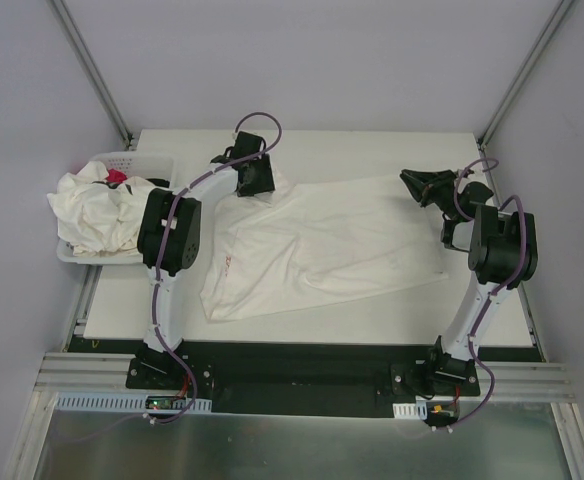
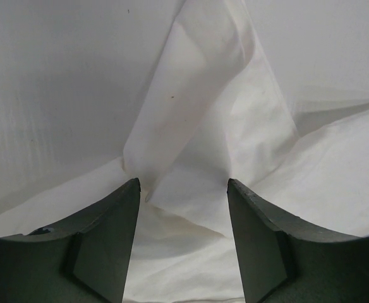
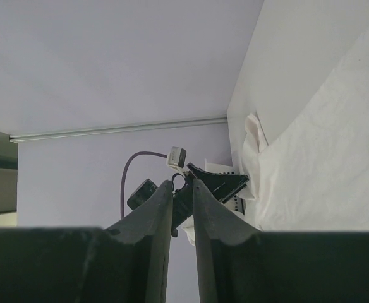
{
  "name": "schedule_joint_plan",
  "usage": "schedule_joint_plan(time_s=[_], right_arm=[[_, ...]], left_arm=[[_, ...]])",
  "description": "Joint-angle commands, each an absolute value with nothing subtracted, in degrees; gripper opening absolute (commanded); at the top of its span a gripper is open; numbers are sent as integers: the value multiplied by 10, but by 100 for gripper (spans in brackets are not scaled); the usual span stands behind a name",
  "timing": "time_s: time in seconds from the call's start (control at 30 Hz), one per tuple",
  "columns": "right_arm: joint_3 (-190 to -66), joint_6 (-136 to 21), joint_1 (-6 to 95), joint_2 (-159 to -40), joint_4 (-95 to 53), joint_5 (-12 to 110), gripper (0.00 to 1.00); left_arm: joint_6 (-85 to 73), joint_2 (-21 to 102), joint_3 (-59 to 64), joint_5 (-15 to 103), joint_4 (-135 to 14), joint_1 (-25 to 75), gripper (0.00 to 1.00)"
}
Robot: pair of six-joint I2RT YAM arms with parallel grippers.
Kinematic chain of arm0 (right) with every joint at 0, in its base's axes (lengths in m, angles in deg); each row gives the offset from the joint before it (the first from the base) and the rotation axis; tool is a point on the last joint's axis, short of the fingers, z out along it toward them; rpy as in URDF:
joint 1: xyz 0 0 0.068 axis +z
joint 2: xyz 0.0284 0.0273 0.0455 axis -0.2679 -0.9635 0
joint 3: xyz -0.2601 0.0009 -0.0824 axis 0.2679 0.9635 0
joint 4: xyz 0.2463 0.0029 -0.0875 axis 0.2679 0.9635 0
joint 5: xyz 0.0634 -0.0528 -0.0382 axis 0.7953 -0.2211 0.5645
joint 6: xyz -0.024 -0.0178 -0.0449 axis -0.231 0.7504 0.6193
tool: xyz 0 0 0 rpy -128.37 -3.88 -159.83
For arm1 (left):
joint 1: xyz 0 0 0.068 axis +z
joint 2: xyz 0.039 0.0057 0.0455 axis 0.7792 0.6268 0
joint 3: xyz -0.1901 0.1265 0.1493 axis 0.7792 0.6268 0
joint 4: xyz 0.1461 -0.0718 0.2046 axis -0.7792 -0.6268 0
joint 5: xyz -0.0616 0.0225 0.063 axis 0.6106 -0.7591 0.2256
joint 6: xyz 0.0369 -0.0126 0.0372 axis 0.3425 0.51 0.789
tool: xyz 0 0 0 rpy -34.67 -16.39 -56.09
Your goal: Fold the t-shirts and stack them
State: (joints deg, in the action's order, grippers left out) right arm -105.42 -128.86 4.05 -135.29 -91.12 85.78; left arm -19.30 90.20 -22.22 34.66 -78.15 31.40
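Note:
One off-white t-shirt (image 1: 312, 245) lies spread across the middle of the table. More t-shirts (image 1: 97, 210) are heaped in the basket at the left. My left gripper (image 1: 256, 186) is down at the spread shirt's far left corner. In the left wrist view its jaws (image 2: 183, 183) stand apart, straddling a raised fold of the shirt (image 2: 203, 126). My right gripper (image 1: 412, 183) hangs at the shirt's far right corner, pointing left. Its fingers (image 3: 182, 183) leave only a narrow slit with nothing in it, and the shirt (image 3: 323, 164) lies below them.
A white perforated basket (image 1: 137, 158) sits at the table's left edge, with a small red packet (image 1: 117, 177) among the cloth. Bare table (image 1: 302, 150) runs behind the shirt, and grey walls close in on three sides.

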Motion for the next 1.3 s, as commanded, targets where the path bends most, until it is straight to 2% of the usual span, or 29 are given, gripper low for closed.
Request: schedule_joint_plan(time_s=[0.0, 0.27, 0.73, 0.77, 0.9, 1.27], right_arm=[[-1058, -1291, 34, -1354, -961, 867, 22], [-1057, -1290, 33, -1355, -962, 866, 20], [-1053, -1294, 33, -1355, -970, 866, 18], [-1053, -1294, 33, -1355, -969, 866, 18], [-1053, -1296, 33, -1358, -971, 866, 18], [-1054, -1294, 33, -1362, -973, 866, 18]], left_arm=[[-183, 905, -225, 358, -778, 315, 56], [-190, 905, -215, 392, -779, 315, 48], [-194, 904, -211, 400, -779, 309, 16], [-194, 904, -212, 399, -779, 310, 11], [-193, 902, -214, 398, -779, 309, 2], [-192, 877, -224, 362, -779, 310, 0]])
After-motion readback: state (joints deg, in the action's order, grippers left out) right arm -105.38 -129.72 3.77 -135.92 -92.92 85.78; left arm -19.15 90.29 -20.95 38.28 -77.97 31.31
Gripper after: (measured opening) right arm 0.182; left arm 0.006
